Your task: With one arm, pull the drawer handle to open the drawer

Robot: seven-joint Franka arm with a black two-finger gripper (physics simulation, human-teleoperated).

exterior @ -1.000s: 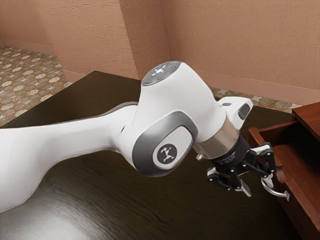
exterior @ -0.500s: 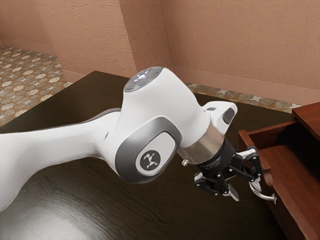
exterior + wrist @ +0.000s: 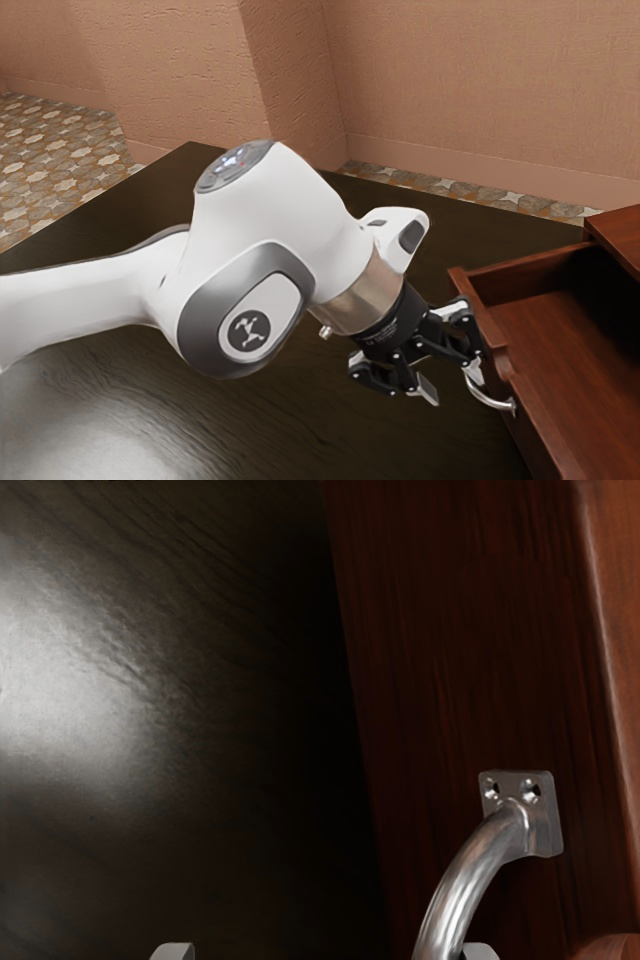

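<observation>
Reddish-brown wooden drawer (image 3: 530, 262) is standing pulled partly out of its matching cabinet (image 3: 615, 232), at the tabletop's edge on the exterior view's right, with its hollow inside showing. On its front panel (image 3: 460, 660) a curved silver metal handle (image 3: 493, 398) is arching away from a small square mounting plate with two screw holes.

The black two-finger gripper (image 3: 450, 378) is reaching to that handle (image 3: 478, 865). Its fingers are standing apart: in the wrist view the bar is running down just beside one grey fingertip, while the other fingertip (image 3: 174, 950) is sitting well away from it, over the dark glossy wooden tabletop (image 3: 150, 680).

The white Franka arm (image 3: 100, 290) is coming in low from the exterior view's left, lying nearly level above the tabletop (image 3: 200, 440), with its bulky last joint bending down and toward the drawer. A silver wrist ring (image 3: 362, 290) is joining that joint to the gripper. On the grey joint cover a round black badge (image 3: 247, 333) is showing a white branching emblem, and the joint's top cap (image 3: 235, 160) is glowing faintly blue.

Behind the table, textured pinkish-tan walls (image 3: 480, 70) are meeting a patterned tile floor (image 3: 50, 150).
</observation>
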